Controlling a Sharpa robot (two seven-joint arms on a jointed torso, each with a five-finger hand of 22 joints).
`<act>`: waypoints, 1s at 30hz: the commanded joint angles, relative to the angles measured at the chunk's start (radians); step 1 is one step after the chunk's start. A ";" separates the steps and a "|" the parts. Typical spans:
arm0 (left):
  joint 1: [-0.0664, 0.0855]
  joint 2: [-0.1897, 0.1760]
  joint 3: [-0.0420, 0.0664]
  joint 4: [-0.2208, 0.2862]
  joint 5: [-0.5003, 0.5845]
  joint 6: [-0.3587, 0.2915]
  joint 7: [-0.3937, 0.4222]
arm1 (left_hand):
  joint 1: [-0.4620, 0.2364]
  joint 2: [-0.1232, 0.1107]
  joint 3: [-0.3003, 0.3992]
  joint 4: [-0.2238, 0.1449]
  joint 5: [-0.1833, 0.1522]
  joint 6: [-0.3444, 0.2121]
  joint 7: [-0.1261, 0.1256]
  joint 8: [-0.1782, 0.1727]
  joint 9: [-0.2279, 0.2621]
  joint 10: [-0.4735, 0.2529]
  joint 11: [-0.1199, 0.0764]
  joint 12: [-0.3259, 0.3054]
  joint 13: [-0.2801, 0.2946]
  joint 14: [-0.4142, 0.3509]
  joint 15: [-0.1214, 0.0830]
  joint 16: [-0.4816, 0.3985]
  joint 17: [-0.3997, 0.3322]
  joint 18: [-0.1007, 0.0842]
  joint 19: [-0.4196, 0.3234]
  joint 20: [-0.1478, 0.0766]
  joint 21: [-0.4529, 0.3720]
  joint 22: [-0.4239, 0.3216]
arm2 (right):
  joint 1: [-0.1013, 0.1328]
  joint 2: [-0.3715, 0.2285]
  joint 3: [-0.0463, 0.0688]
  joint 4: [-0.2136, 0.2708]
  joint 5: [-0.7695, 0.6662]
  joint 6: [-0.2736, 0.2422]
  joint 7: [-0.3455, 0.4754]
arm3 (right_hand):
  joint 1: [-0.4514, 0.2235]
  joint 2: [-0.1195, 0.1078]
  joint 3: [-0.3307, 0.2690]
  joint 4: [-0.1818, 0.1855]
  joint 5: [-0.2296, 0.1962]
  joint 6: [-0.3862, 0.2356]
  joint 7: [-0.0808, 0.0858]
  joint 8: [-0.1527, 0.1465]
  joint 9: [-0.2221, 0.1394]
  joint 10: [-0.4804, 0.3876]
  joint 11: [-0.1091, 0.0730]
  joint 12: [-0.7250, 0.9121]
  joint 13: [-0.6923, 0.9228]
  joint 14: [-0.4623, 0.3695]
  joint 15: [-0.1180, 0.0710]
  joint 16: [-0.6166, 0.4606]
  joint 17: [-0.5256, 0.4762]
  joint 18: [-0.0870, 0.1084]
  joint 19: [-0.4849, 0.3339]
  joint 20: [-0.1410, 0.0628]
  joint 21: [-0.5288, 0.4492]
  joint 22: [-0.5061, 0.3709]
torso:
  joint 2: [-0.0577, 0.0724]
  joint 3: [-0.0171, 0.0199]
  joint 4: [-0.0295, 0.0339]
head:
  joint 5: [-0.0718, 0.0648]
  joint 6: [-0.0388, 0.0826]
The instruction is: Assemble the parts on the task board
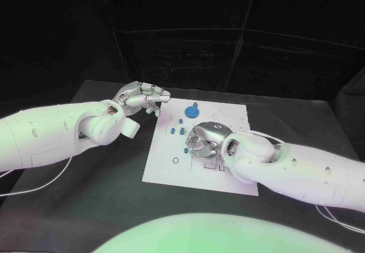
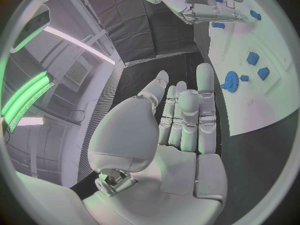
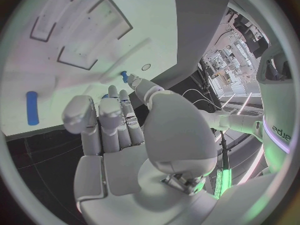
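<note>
Over the flat white task board [image 1: 228, 174], right robot hand [image 1: 204, 141] reaching for a small blue part [image 3: 124, 76]; left robot hand [image 1: 143, 98] empty, fingers straight.

Left hand [image 1: 143, 98] empty; right hand [image 1: 204, 141] curled

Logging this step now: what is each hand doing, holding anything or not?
Left hand: open, fingers straight and together, holding nothing, beside the task board.
Right hand: over the board; it holds no part.

The task board [image 1: 228, 174] looks matt white plastic – the hands [image 1: 204, 141] glossy, silvery metal.
</note>
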 commanded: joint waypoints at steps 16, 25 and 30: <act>0.001 0.007 0.001 -0.008 0.004 0.022 0.032 | 0.001 0.009 -0.007 -0.003 0.002 -0.009 0.000 0.008 -0.001 -0.005 -0.001 0.008 -0.001 -0.007 0.004 -0.006 -0.005 0.010 -0.005 0.002 -0.005 -0.002 | 0.095 -0.212 0.019 0.028 0.181 -0.073 0.093 | 0.013 -0.026 -0.165 0.020 0.065 -0.049 0.008 0.002 0.001 -0.123 0.012 0.007 0.002 -0.017 0.015 -0.048 -0.069 0.021 -0.047 0.011 -0.092 -0.130 | -0.002 -0.0020 -0.0083 | -0.046 0.038; 0.001 0.014 0.001 -0.012 0.004 0.027 0.037 | 0.002 0.010 -0.007 -0.003 0.002 -0.009 0.000 0.009 0.000 -0.005 -0.001 0.008 -0.001 -0.009 0.004 -0.008 -0.007 0.010 -0.006 0.003 -0.005 -0.002 | 0.099 -0.222 0.020 0.003 0.104 0.048 0.061 | 0.089 -0.005 -0.363 0.104 0.066 -0.083 -0.021 0.001 0.002 -0.176 0.017 0.047 0.002 -0.007 0.016 -0.031 -0.059 0.023 -0.037 0.017 -0.110 -0.153 | 0.000 -0.0020 0.0002 | -0.078 0.042; 0.001 0.015 0.001 -0.015 0.004 0.030 0.039 | 0.003 0.010 -0.007 -0.004 0.002 -0.009 0.000 0.010 0.000 -0.005 -0.001 0.009 -0.001 -0.009 0.004 -0.008 -0.008 0.010 -0.006 0.003 -0.005 -0.002 | 0.099 -0.205 0.020 -0.015 0.084 0.106 0.051 | 0.103 -0.001 -0.376 0.121 0.061 -0.083 -0.024 0.002 0.003 -0.176 0.016 0.058 0.003 -0.004 0.015 -0.022 -0.049 0.022 -0.034 0.017 -0.109 -0.152 | 0.000 -0.0008 -0.0018 | -0.076 0.042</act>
